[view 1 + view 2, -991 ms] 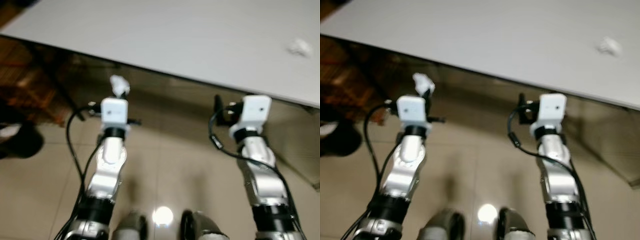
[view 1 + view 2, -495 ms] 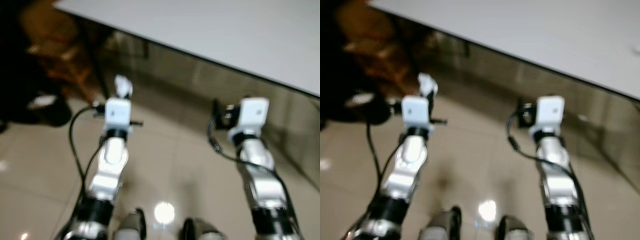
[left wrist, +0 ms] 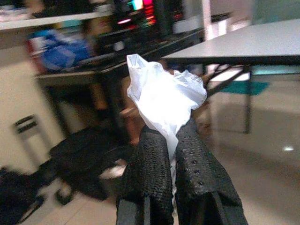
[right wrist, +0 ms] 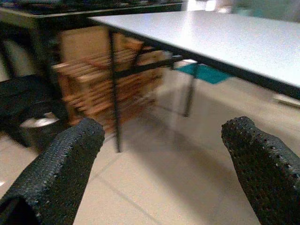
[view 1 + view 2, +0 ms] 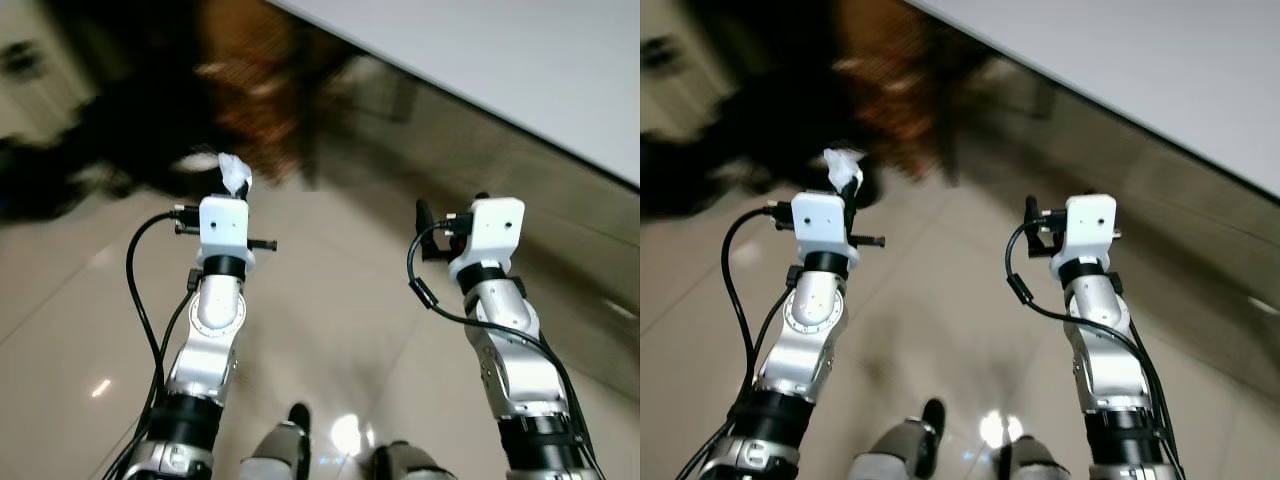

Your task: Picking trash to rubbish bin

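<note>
My left gripper (image 3: 171,140) is shut on a crumpled piece of white tissue (image 3: 161,96), which sticks out above the two black fingers. In the left eye view the same tissue (image 5: 234,172) pokes up past the left wrist, held over the tiled floor. My right gripper (image 4: 161,140) is open, its two black fingers (image 4: 65,154) spread wide with nothing between them. The right arm (image 5: 490,240) is held forward beside the left arm. I cannot make out a rubbish bin.
A white table (image 5: 520,70) runs across the upper right, its black legs (image 4: 114,84) standing on the beige tiled floor (image 5: 330,330). A wooden crate (image 4: 101,77) sits under it. Dark blurred bags (image 3: 79,154) lie on the floor ahead left.
The whole view has swung left and away from the table, so the camera has turned. Both arms keep their pose, and the left gripper still holds the tissue.
</note>
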Motion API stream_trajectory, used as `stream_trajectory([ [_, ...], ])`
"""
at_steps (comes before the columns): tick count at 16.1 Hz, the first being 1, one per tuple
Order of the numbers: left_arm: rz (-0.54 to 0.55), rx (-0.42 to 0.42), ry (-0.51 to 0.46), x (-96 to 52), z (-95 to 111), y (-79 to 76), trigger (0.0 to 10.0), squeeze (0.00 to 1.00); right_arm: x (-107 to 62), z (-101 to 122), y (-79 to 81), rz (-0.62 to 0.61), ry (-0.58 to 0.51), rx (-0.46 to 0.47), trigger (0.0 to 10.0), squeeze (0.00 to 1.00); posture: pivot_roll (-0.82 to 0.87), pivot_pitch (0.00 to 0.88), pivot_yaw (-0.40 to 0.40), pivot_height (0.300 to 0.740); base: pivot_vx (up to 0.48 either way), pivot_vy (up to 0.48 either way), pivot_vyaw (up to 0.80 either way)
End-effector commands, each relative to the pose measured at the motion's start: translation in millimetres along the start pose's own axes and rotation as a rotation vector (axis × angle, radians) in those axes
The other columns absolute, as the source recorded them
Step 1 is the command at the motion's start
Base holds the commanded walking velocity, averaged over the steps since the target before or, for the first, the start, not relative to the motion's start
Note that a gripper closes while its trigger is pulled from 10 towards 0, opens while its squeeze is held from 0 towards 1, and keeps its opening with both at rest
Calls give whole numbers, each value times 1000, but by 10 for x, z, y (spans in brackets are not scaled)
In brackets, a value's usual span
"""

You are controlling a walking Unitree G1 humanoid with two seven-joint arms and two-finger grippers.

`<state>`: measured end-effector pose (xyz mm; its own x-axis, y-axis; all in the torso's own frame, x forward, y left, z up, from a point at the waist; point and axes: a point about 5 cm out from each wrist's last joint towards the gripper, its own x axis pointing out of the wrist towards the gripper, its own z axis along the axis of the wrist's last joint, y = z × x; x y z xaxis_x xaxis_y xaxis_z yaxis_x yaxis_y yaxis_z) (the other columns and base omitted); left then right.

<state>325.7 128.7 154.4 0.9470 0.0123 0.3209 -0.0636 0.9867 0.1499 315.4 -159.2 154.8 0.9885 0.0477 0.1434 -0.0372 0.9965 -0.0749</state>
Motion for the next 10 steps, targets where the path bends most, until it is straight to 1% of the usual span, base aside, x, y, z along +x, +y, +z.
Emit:
stream_trajectory([
  [1, -9, -2, 5, -27, -7, -29, 10000, 0, -18, -8, -22, -5, 12, -1, 10000, 0, -24, 250, 26, 740, 0, 0, 800],
  [7, -9, -9, 12, -18, -6, -14, 10000, 0, -21, -21, 8, 3, 16, 13, 10000, 0, -20, 263, 25, 740, 0, 0, 800],
  [8, -8, -8, 16, -18, -11, -12, 10000, 0, -21, -20, 27, 11, 16, 28, 10000, 0, -20, 266, 24, 740, 0, 0, 0],
  [10, -7, -6, 29, -23, -31, -7, 10000, 0, -19, -33, 23, 9, 22, 29, 10000, 0, -17, 268, 25, 740, 0, 0, 0],
])
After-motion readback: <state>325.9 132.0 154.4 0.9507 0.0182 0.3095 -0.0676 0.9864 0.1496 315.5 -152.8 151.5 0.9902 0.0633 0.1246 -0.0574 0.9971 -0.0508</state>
